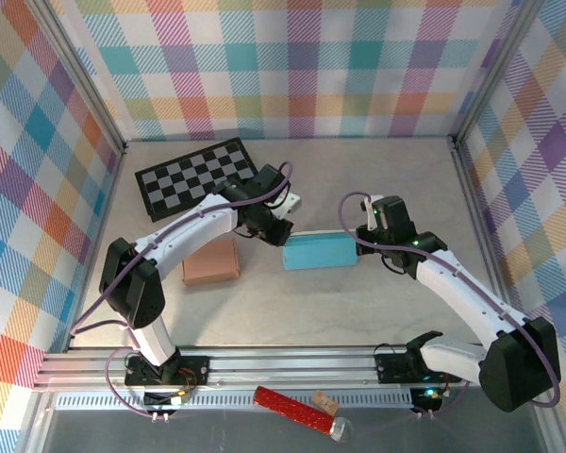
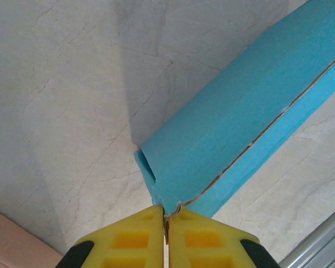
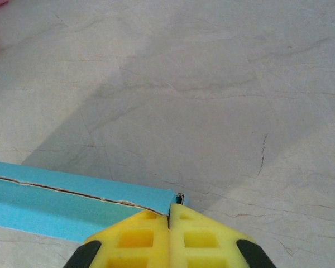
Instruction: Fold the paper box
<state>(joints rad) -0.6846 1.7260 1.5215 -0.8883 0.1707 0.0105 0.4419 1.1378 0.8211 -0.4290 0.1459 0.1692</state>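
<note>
Folding looks midway, with the left gripper (image 2: 166,215) and right gripper (image 3: 168,215) each pinched tight on one end of the blue box (image 1: 319,251), which probably needs a careful push next.

White arms (image 1: 462,288) carry black joints (image 1: 137,293), purple cables (image 1: 343,215) and yellow pincer fingers (image 2: 134,240).

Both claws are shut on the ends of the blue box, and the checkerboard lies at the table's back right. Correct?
One error: the checkerboard lies at the back left, as the top external view shows. The left claw and right claw are shut on the ends of the blue box.
</note>
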